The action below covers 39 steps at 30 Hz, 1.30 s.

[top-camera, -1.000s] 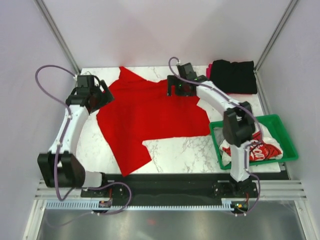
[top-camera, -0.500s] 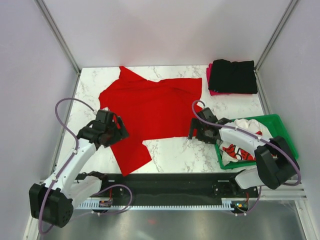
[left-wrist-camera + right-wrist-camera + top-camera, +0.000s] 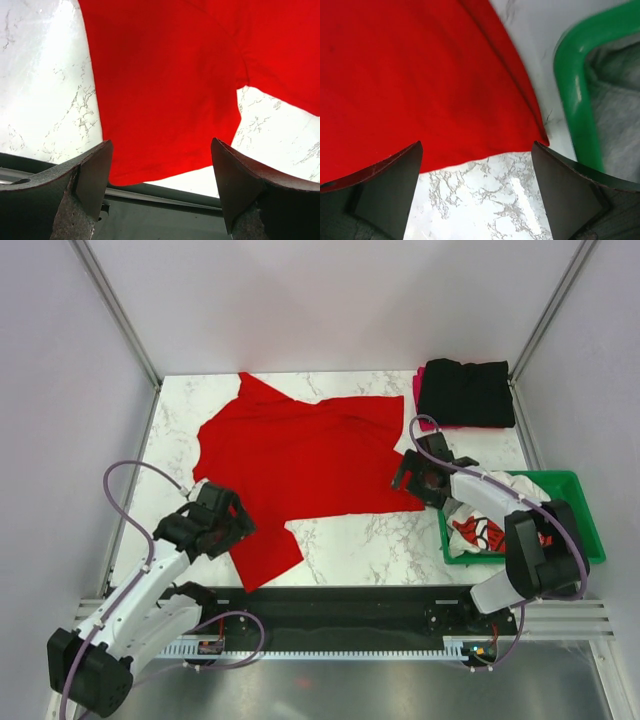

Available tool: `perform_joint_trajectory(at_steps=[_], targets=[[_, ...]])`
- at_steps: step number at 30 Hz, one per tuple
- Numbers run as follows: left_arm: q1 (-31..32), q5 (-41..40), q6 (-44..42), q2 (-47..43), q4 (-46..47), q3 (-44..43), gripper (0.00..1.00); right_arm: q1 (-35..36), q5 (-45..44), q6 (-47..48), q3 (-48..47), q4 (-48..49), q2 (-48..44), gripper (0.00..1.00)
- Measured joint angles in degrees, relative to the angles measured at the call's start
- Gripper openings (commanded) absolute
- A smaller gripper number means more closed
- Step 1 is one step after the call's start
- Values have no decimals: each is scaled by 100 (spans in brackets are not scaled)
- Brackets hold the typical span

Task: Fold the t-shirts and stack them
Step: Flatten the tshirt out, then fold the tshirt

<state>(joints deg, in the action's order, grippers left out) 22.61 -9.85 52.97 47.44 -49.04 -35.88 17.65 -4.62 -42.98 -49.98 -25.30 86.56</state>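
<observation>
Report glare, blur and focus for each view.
Top external: even, soft light, sharp all over, the red t-shirt strongly saturated. Left wrist: the marble table washes out to white at upper left; the near fingers are dark and soft. Right wrist: the green crate rim is blurred, with a glare patch on the marble.

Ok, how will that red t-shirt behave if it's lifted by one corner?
Probably floppy: the red t-shirt lies flat and creased, so it should drape, not lift whole. Likely light, being thin cloth. It may slide on the smooth marble table.
</observation>
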Motion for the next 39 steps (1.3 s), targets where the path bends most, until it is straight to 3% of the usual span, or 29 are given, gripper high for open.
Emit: perform_joint_trajectory(at_steps=[11, 19, 24, 27, 28, 29, 30, 31, 36, 39], targets=[[118, -382, 424, -225, -166, 122, 81, -35, 7, 92, 444, 289, -487, 98], [153, -516, 568, -197, -157, 245, 81, 369, -306, 72, 345, 328, 94, 92], [164, -535, 623, -323, -149, 328, 77, 367, -627, 48, 199, 260, 293, 75], [166, -654, 817, -424, -140, 485, 70, 352, -839, 26, 166, 236, 352, 59], [175, -699, 903, -439, -140, 562, 70, 341, -911, 7, 168, 236, 356, 52], [195, -778, 962, -396, -149, 629, 70, 326, -957, 0, 170, 216, 358, 35], [212, -841, 999, -328, -168, 660, 70, 313, -1021, 9, 179, 195, 361, 26], [243, -916, 1025, -203, -177, 669, 70, 295, -1054, -24, 190, 179, 361, 10], [660, -1123, 1182, 529, -131, 693, 69, 247, -1071, -70, 118, 76, 407, 1], [984, -1134, 1364, 590, -131, 741, 63, 245, -1060, -9, -146, -59, 603, 0]])
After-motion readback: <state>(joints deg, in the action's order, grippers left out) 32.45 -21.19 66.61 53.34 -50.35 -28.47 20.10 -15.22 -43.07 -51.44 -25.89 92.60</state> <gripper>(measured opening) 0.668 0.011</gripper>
